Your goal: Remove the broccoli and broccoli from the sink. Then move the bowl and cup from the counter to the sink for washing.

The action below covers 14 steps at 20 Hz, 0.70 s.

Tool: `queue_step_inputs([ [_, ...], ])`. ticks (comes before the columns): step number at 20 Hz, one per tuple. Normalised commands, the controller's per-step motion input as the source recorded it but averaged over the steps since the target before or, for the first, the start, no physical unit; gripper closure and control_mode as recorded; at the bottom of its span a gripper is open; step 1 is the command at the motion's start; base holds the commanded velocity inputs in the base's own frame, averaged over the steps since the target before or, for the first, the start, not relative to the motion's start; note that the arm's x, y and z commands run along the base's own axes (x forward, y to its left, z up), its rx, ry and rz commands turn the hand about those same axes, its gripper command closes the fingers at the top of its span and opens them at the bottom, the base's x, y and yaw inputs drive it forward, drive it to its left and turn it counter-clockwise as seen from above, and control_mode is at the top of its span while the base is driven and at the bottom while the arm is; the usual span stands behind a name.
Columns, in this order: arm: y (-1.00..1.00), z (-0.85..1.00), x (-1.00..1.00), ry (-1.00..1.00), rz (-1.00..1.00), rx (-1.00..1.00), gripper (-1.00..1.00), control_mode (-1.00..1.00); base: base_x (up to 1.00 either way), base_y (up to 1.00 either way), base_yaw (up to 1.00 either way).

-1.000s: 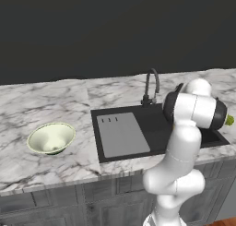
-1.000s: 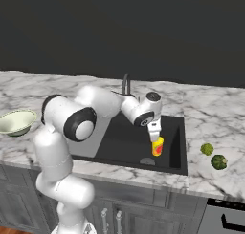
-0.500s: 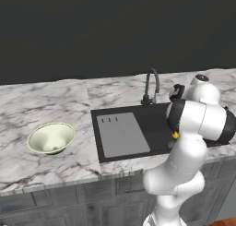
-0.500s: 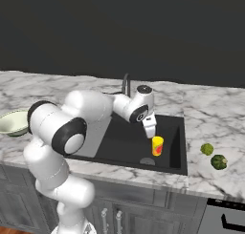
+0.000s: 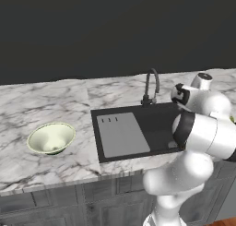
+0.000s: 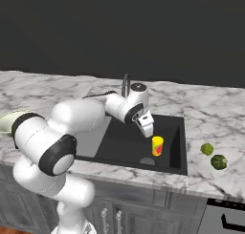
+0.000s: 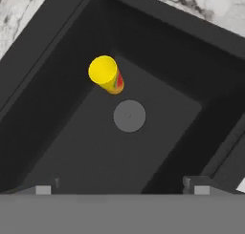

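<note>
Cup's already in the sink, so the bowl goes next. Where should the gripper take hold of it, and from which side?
Grip the bowl by its rim, coming straight down from above with one finger inside and one outside. It sits upright and open on the counter, left of the sink, and looks too wide to span. The gripper is open above the basin.

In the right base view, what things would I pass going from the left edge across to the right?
bowl → pincer → cup → lighter broccoli → darker broccoli
</note>
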Motion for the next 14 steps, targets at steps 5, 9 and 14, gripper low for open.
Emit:
queue_step_inputs([
  [5,0.21,0.22,-0.33,0.00,0.18,-0.04,-1.00,-1.00,0.00,0.00,0.00],
  [9,0.24,0.21,-0.33,0.00,0.16,-0.05,-1.00,-1.00,0.00,0.00,0.00],
  [14,0.26,0.20,-0.32,0.00,0.14,-0.05,-1.00,-1.00,0.00,0.00,0.00],
])
